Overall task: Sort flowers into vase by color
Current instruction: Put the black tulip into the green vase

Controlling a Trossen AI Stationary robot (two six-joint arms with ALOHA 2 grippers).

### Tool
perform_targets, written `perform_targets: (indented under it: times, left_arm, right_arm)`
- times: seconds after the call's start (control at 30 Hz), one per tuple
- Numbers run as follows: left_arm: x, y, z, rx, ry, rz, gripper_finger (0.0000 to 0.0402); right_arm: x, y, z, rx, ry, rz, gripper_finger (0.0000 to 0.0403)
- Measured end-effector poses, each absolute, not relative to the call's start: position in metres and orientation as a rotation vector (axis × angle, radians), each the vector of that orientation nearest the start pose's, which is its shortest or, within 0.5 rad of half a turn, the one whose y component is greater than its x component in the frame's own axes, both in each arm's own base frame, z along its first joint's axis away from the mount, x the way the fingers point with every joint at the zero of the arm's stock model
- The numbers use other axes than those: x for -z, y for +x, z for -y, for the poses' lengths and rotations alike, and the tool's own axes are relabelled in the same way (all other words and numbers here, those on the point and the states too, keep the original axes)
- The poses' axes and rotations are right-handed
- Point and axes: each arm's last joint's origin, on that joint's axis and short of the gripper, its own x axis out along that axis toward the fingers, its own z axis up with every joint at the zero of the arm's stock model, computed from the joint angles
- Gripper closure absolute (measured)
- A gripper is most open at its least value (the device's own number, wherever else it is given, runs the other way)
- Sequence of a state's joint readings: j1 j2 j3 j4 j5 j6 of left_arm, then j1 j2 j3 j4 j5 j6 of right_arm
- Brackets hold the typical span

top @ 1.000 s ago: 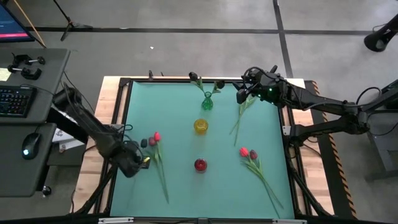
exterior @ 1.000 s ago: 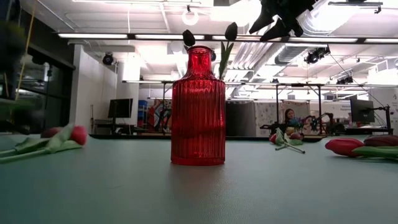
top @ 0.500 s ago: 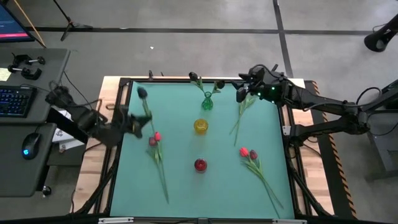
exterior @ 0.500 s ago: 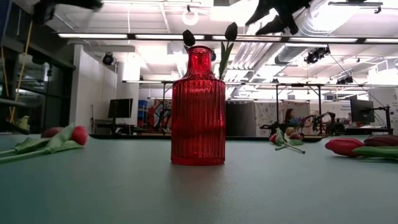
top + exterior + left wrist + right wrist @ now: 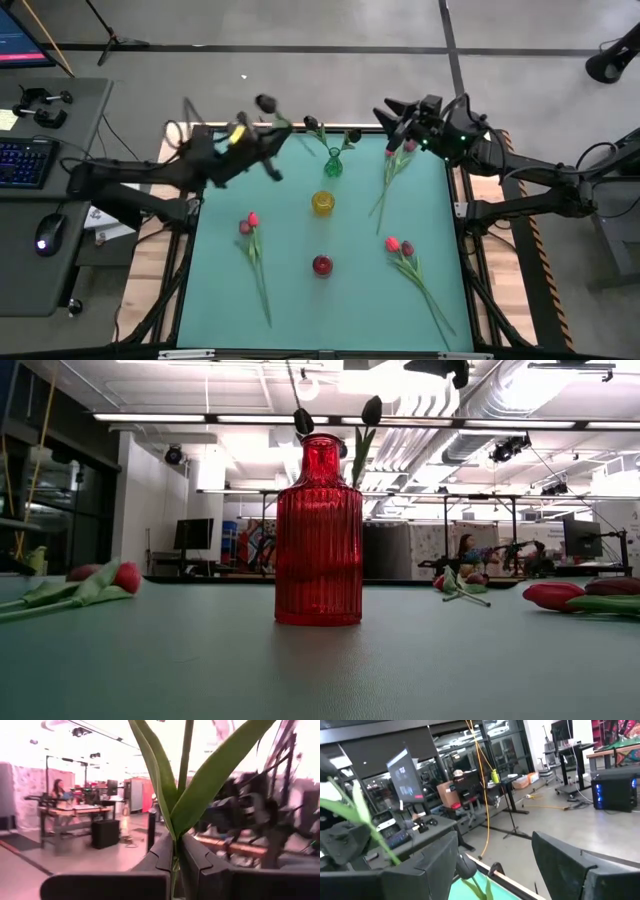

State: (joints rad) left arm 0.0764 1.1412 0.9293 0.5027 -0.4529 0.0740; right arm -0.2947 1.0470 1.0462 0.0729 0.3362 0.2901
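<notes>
Teal table (image 5: 290, 290) — left gripper (image 5: 262, 146) clenched on tulip stem (image 5: 186, 755); right gripper (image 5: 400, 118) released.

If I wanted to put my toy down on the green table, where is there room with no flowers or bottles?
Room: the near left corner of the green mat, beside the long-stemmed tulip, and the strip between the red vase and the tulip pair. Crowded: the far edge, around the green vase, with both grippers, left and right.
</notes>
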Motion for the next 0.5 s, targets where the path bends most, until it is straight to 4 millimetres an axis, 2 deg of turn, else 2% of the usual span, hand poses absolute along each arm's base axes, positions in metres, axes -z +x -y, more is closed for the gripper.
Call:
perform_targets:
  times: [0.17, 0.3, 0.5]
  left_arm:
    - [-0.375, 0.289, -0.042, -0.564, 0.122, 0.177, 0.0401]
    - [-0.377, 0.313, -0.044, -0.577, 0.155, 0.171, 0.0401]
    - [-0.356, 0.334, -0.056, -0.632, 0.138, 0.123, 0.0401]
  right_arm:
    - [-0.397, 0.215, 0.075, 0.619, 0.279, 0.145, 0.0158]
    - [-0.397, 0.215, 0.076, 0.628, 0.278, 0.141, 0.0158]
    - [-0.396, 0.215, 0.076, 0.647, 0.275, 0.141, 0.0158]
